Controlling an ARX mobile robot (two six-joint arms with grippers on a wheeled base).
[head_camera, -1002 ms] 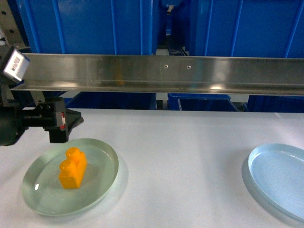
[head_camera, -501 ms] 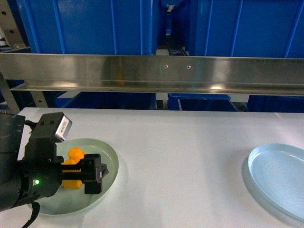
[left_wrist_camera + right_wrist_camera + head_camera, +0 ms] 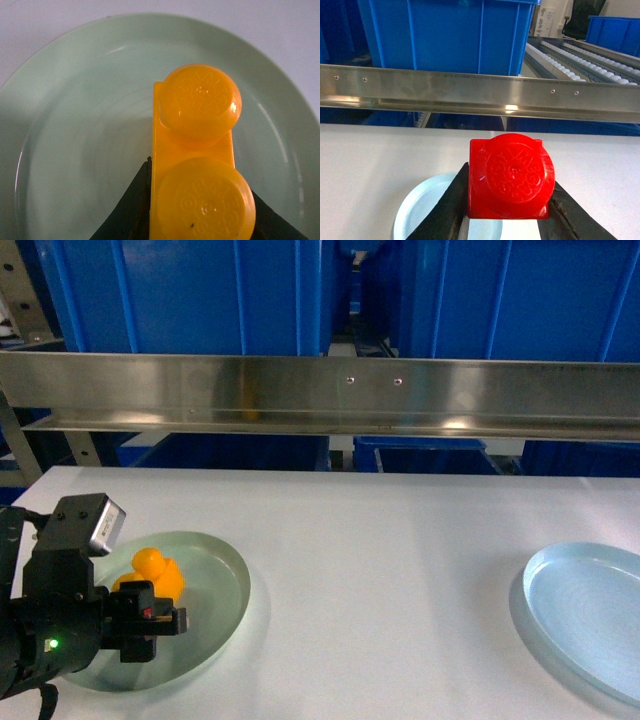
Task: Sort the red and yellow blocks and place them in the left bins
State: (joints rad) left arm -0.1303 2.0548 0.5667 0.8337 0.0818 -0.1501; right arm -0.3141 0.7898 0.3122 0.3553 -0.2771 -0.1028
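Left gripper (image 3: 150,612): I see it low over the green plate (image 3: 215,635), at the left of the white counter (image 3: 400,560). In my left wrist view its dark fingers (image 3: 131,210) sit on both sides of the yellow block (image 3: 197,165), clamped on it.
Yellow block: it stands on the green plate with two round studs on top (one stud is very near the camera). In my head view the block (image 3: 160,575) peeks out just behind the gripper.
Right gripper (image 3: 507,210): I only see it in the right wrist view. Its fingers (image 3: 445,210) are pressed on the two sides of the red block (image 3: 510,180).
Red block: it is held up above the pale blue plate (image 3: 420,210), one round stud facing me.
Pale blue plate: in my head view it (image 3: 590,620) lies at the right side of the counter, well apart from the green plate.
Blue bins (image 3: 180,290): big tubs behind the shiny metal rail (image 3: 330,395), at the back.
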